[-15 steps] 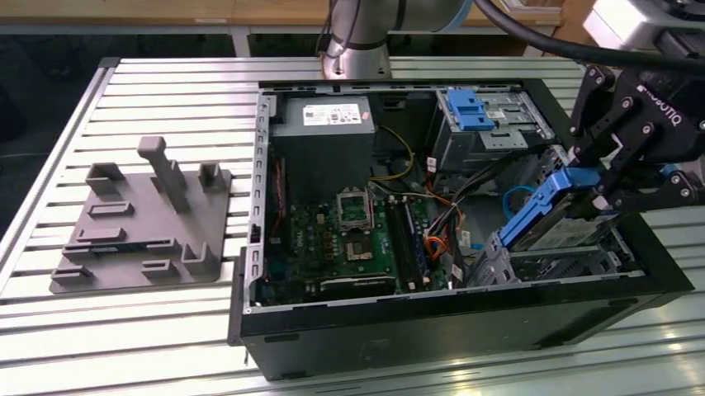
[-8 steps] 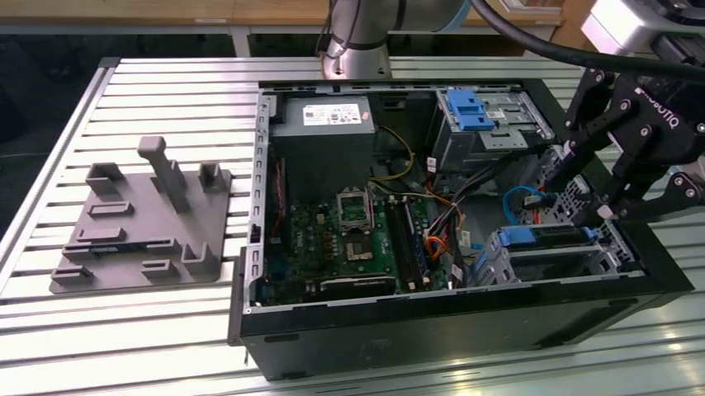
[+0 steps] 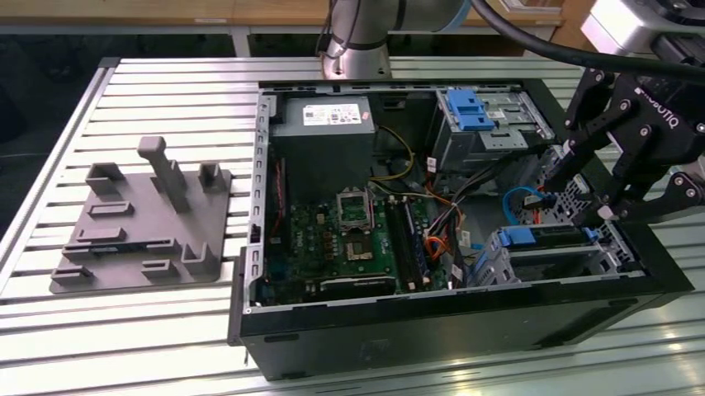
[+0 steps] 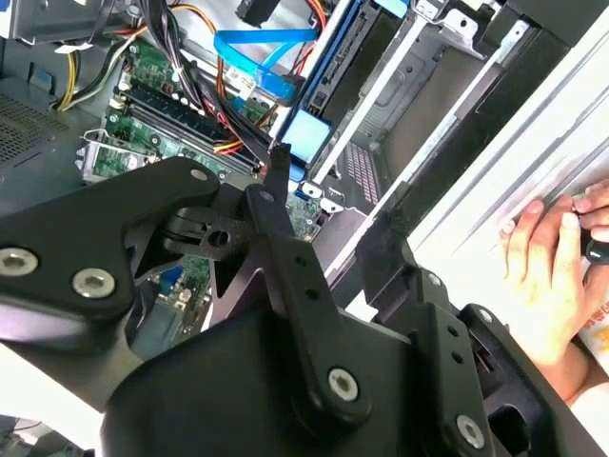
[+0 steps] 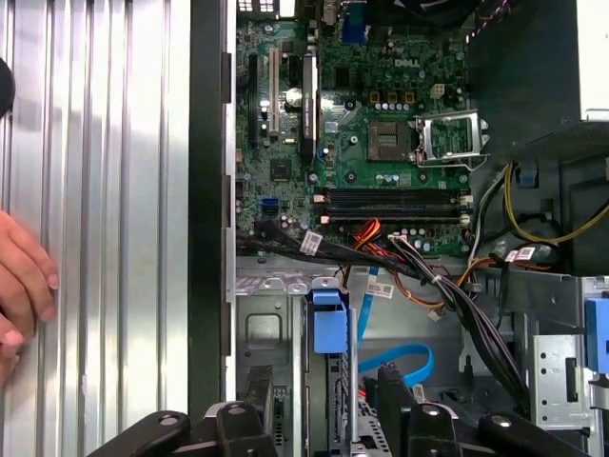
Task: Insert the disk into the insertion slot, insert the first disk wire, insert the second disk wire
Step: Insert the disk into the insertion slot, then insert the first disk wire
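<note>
The disk [image 3: 547, 237], grey in a blue carrier, lies inside the insertion slot [image 3: 493, 266], a silver perforated cage at the case's front right corner in the exterior view. My gripper [image 3: 576, 202] hovers just above it, open, with nothing between its fingers. A loose blue wire [image 3: 516, 198] curls beside the finger nearer the exterior view's left. In the first wrist view the carrier's blue tab [image 5: 328, 324] and the blue wire [image 5: 400, 360] lie ahead of the gripper [image 5: 319, 419]. In the second wrist view one finger [image 4: 285, 238] points toward the carrier tab [image 4: 309, 133].
The open computer case holds a motherboard [image 3: 342, 231], a power supply [image 3: 323, 115] and a second cage with a blue latch [image 3: 474, 111]. A bundle of black and orange wires [image 5: 428, 276] crosses near the slot. A grey fixture [image 3: 144, 223] sits on the slatted table. A person's hand [image 4: 547, 276] rests beside the case.
</note>
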Controlling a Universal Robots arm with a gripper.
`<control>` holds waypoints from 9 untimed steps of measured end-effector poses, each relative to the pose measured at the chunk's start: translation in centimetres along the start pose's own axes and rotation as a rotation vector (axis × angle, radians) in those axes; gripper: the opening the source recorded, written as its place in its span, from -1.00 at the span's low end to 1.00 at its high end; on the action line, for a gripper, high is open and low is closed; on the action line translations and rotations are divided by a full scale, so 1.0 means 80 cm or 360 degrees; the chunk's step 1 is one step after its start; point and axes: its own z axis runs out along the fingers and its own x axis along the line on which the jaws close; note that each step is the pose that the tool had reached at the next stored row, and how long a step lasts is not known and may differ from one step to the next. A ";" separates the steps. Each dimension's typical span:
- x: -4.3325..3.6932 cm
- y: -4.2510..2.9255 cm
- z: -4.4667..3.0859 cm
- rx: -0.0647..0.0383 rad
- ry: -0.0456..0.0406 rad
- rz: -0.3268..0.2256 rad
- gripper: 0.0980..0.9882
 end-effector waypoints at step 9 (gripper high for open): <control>0.000 0.0000 0.0009 0.0000 0.0000 0.0000 0.03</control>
